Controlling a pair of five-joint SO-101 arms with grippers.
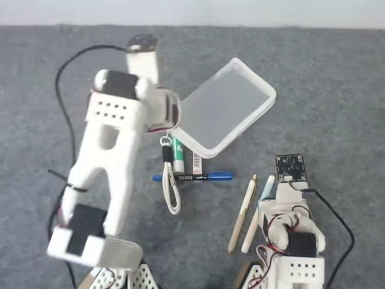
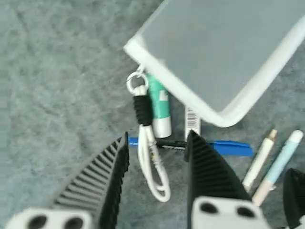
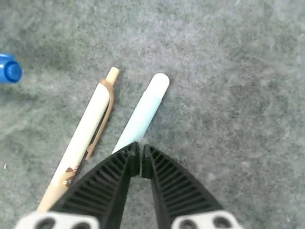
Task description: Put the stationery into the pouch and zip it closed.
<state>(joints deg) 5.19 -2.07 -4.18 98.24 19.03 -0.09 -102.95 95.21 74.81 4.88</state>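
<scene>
Since both pens by the near right corner of the tabletop (image 1: 325,90) lie loose, the right gripper (image 3: 140,148) hangs just over them with its jaws pressed together on nothing. Its tips sit above the far half of the light blue pen (image 3: 143,112), and the beige pen (image 3: 88,131) lies just beside that one, nearly parallel. I judge this arm to be waiting, since jaws this tight would have to part before taking a pen.

Farther toward the middle, the blue pen (image 1: 198,177) lies crosswise. The white strap (image 2: 142,109) runs over it, with its loop toward the near edge and its ring toward the pouch. The left gripper (image 2: 157,138) hovers above that crossing with its jaws about half open and closing. Strap and pen lie in the gap below, neither touched, so the jaws are closing on nothing.

Beyond them the green glue stick (image 2: 159,109) and a white barcoded item (image 2: 192,119) point at the pouch (image 1: 225,105). Their far ends are tucked under or into its nearest edge; I cannot tell which. The pouch lies flat and angled toward the far edge of the tabletop, translucent, with nothing seen through its panel. The filling looks barely begun, and the zip is not yet worked.
</scene>
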